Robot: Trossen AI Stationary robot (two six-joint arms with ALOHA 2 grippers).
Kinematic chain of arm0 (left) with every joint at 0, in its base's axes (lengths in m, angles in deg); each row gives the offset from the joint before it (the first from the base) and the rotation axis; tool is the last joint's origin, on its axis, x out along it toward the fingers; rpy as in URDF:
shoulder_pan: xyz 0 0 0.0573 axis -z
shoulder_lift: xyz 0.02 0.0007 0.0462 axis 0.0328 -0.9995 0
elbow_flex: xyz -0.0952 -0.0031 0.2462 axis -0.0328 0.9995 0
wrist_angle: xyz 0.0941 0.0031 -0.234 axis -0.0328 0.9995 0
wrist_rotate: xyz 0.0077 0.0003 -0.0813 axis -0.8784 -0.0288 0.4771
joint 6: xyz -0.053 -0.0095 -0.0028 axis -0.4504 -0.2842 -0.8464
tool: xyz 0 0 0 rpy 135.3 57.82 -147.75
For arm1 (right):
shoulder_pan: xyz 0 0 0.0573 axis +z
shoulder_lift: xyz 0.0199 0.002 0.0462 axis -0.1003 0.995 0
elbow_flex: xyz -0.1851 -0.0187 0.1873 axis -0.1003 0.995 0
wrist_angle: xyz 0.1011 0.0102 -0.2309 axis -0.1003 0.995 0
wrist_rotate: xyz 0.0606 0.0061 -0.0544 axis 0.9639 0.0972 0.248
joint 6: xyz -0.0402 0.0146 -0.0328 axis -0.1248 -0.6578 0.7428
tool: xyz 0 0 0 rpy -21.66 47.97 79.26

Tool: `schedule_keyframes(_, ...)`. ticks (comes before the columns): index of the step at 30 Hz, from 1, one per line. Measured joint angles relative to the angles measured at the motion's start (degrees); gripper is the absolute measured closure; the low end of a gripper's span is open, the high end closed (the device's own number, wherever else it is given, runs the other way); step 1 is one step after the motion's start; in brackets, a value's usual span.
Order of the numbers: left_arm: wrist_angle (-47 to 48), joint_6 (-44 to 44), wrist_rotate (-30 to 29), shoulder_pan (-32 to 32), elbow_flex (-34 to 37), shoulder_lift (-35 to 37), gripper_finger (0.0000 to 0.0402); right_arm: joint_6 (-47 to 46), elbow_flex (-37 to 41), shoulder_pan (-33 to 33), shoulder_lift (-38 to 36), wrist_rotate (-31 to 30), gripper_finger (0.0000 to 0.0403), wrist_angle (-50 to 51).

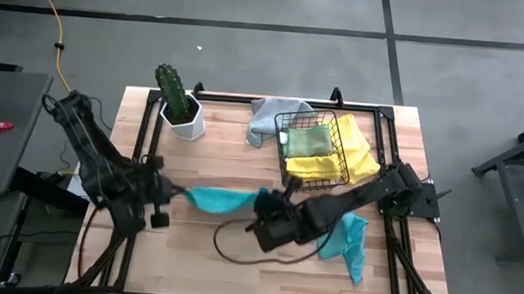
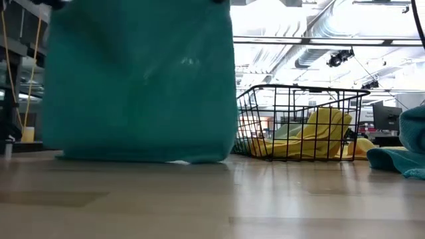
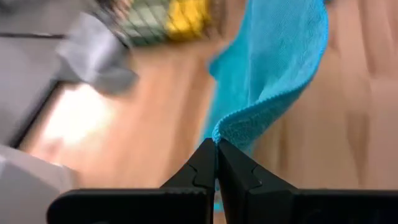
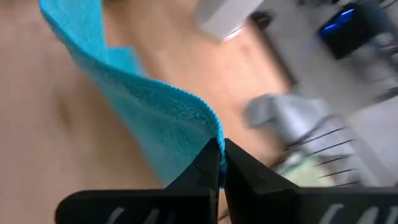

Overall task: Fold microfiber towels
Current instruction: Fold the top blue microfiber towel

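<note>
Wooden counter [image 1: 201,244], workshop ceiling behind. Teal towel [image 1: 222,199] stretched mid-counter between left gripper [image 3: 216,144] and right gripper [image 4: 221,146], jaws of both pinched on its edge. Thin corner grips: likely slip on uneven pull, or snag on nearby wire basket [image 1: 332,124].

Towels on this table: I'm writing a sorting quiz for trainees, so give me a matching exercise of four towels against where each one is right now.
Towels:
1. held teal towel
2. second teal towel
3. grey towel
4. green towel

Places:
A. inside the wire basket
B. stretched between the left gripper and the right gripper
C. crumpled on the wood beside the right arm
D. behind the basket, towards the cactus pot

Pairs: 1-B, 2-C, 3-D, 4-A
</note>
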Motion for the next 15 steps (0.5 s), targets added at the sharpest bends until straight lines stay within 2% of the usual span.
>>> schedule_keyframes(5, 3.99, 4.19, -5.71, -5.26, -1.48, 6.90, 0.0401, 4.34, -5.80, -4.19, 0.00, -3.11, 0.0403, 4.82)
schedule_keyframes(10, 6.90, 9.28, -9.57, -12.06, -2.82, 11.70, 0.0401, 9.59, -6.65, -9.01, 0.04, -3.68, 0.0403, 4.97)
schedule_keyframes(15, 10.58, 13.88, -15.61, -18.49, -6.79, 15.04, 0.0401, 12.28, -6.65, -12.64, -0.22, -9.60, 0.0403, 5.50)
